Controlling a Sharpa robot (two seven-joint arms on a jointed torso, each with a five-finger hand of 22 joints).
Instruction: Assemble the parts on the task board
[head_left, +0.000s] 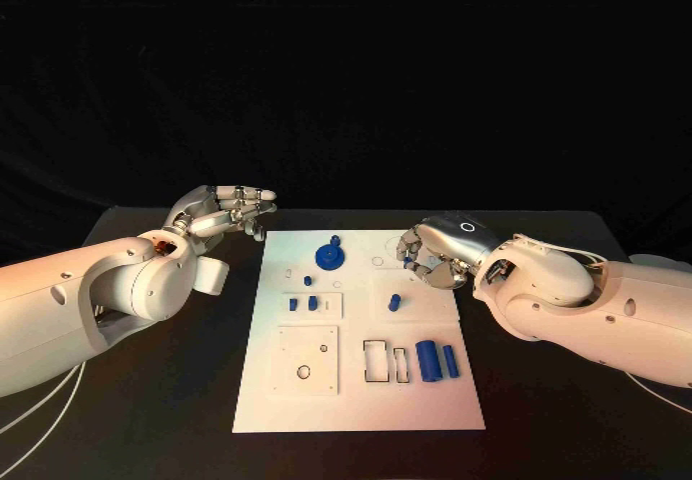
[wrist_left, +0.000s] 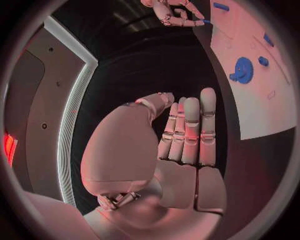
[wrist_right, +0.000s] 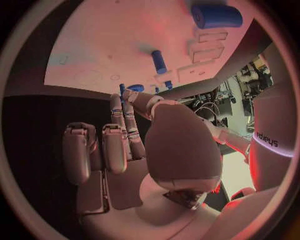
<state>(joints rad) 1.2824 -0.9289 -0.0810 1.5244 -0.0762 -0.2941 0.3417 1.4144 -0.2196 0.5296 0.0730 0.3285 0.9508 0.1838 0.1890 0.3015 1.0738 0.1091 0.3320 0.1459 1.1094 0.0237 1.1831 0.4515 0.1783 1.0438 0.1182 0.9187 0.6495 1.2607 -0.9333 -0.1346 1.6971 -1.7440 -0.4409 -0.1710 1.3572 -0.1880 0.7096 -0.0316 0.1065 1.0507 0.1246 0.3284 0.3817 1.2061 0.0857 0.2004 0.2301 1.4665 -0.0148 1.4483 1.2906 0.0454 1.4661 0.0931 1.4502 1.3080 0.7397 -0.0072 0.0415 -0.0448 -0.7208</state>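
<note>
The white task board (head_left: 361, 400) lies in the middle of the table. A blue gear (head_left: 332, 257) sits at its far end, also seen from the left wrist (wrist_left: 242, 70). Small blue parts (head_left: 303, 302) and a blue peg (head_left: 394, 299) lie mid-board. Two blue cylinders (head_left: 437, 359) lie near its right edge; the thick one (wrist_right: 215, 16) shows from the right wrist. My right hand (head_left: 433, 255) hovers at the board's far right edge, fingers curled, pinching a small blue part (wrist_right: 122, 89) at its fingertips. My left hand (head_left: 228, 212) is off the board's far left corner, fingers straight and holding nothing.
Rectangular slots (head_left: 384, 362) and a square plate with holes (head_left: 307, 358) mark the board's near half. Black table (head_left: 159, 400) lies bare on both sides of the board. My forearms reach in from either side.
</note>
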